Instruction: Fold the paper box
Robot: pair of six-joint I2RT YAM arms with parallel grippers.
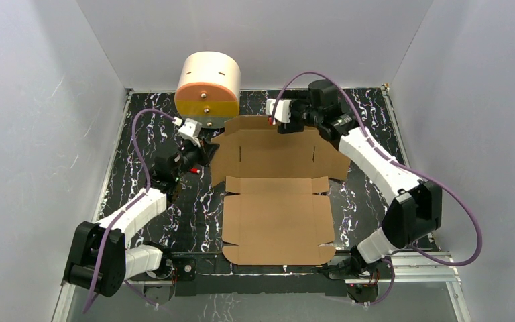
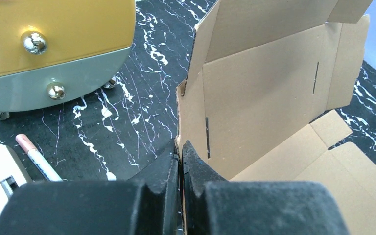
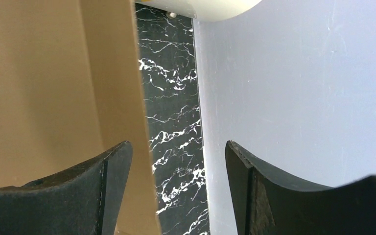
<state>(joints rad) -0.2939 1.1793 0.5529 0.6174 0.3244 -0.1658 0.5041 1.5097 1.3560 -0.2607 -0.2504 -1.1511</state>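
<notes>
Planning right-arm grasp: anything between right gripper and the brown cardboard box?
Nothing visible. The right gripper is at the far panel of the brown corrugated cardboard box; that edge shows between its open jaws. The left gripper is shut on the left flap.

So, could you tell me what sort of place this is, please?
Probably a robot lab cell: plain grey walls enclose a black marbled table, with the left arm and right arm bolted at its near edge.
</notes>
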